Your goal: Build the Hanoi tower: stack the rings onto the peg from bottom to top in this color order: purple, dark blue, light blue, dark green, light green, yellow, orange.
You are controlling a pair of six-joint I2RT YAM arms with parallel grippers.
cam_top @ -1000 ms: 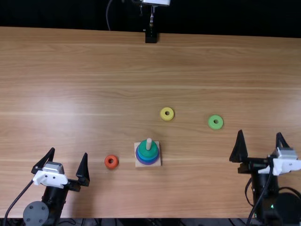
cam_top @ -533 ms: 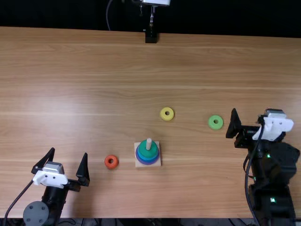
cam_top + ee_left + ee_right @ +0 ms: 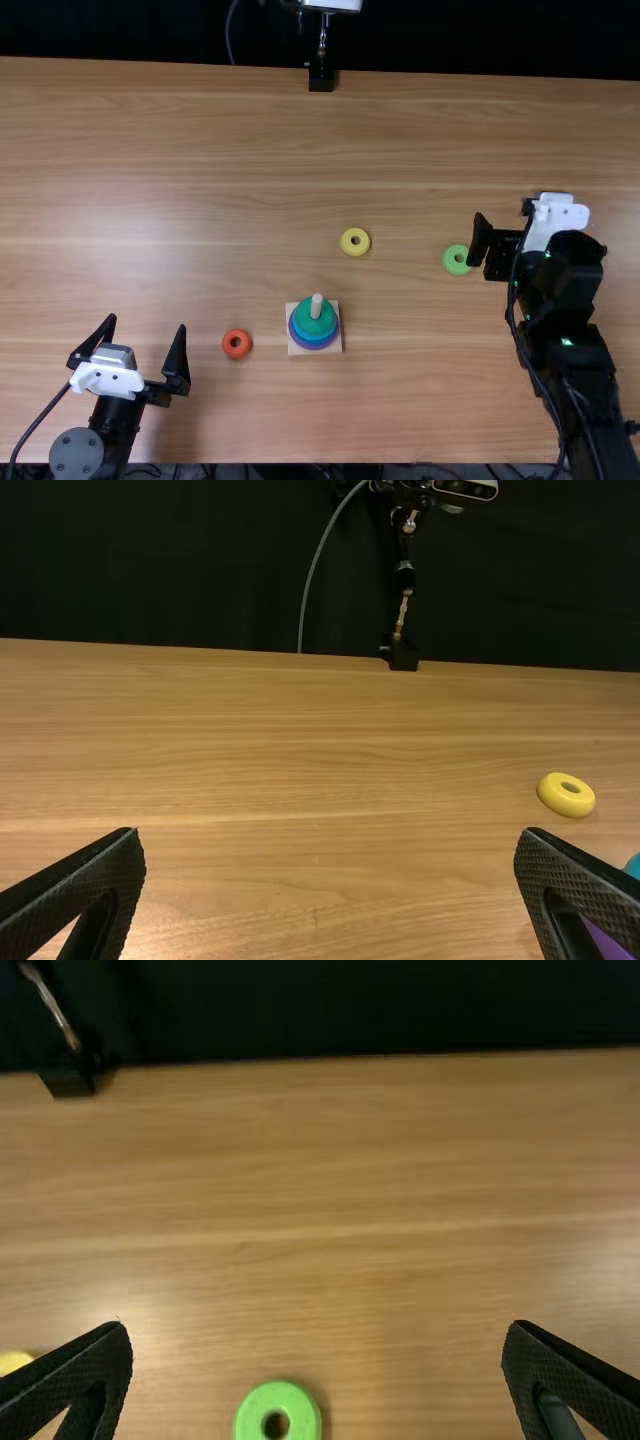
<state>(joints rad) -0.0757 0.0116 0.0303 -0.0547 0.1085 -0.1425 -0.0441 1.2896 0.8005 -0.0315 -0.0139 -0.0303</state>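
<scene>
Top view: light brown wooden table [image 3: 200, 200]. Square pale wood base [image 3: 293, 350] near side, about mid-width, upright pale peg [image 3: 316, 300] in it. Dark green ring [image 3: 304, 323] on top of the stack, blue and purple rings [image 3: 318, 346] under it; can't split the lower ones cleanly. Round red-orange ring [image 3: 228, 345] flat on table, left of base. Round yellow ring [image 3: 345, 242] flat, far of base and slightly right. Light green ring [image 3: 451, 260] flat, right of yellow. Left gripper [image 3: 147, 323] at near left, fingers apart, nothing between. Right gripper [image 3: 503, 242] over the right side, one finger overlapping light green ring's right edge; contact unclear.

Left wrist view: fingers wide apart, bare table between. Yellow ring well beyond them; bits of the stack show past one finger.

Right wrist view: fingers wide apart, nothing gripped. Light green ring lies on the table in the span between them, partly cut off. Part of yellow ring by one finger.
</scene>
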